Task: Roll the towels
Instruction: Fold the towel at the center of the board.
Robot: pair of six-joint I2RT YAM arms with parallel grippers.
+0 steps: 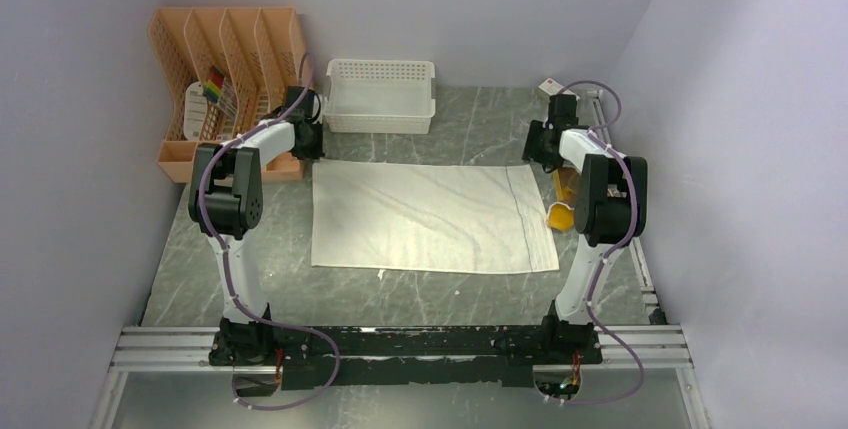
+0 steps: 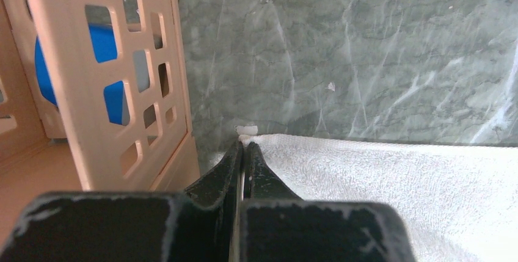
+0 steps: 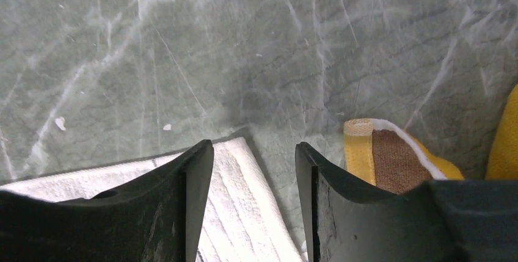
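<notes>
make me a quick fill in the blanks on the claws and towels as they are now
1. The left claw is ____ on a corner of the white towel.
2. The right claw is ____ over another corner of it.
3. The second towel, beside the right claw, is brown and ____.

Missing words: shut; open; yellow

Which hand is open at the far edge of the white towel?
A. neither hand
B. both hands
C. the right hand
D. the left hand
C: the right hand has its jaws wide apart over one far corner of the white towel, while the left hand is shut on the other far corner.
</notes>
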